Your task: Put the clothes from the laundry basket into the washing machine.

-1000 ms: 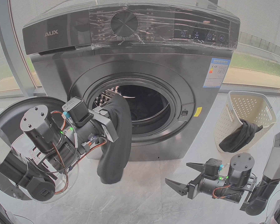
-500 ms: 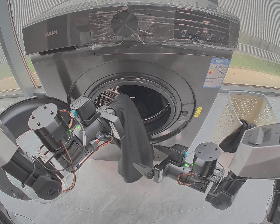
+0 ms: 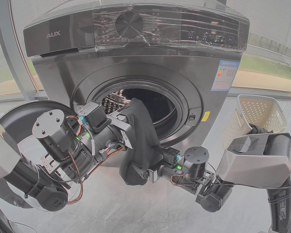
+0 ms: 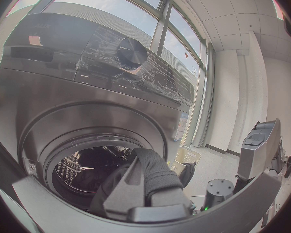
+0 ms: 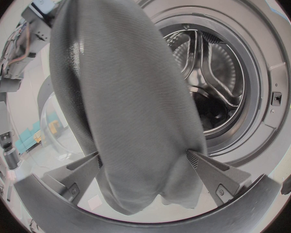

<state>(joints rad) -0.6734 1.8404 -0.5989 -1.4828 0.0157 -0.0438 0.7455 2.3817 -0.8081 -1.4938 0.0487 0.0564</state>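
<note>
While the left gripper (image 4: 148, 185) pinches the garment (image 3: 140, 136), its lower end hangs between the fingers of the spread right gripper (image 5: 143, 155).

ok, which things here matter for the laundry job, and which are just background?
Job:
- washer
- basket
- garment, held by left gripper in front of the washer's opening
- right gripper, open around the garment's lower end
- second garment, over the basket rim

Background:
- label
- yellow sticker
- windows
</note>
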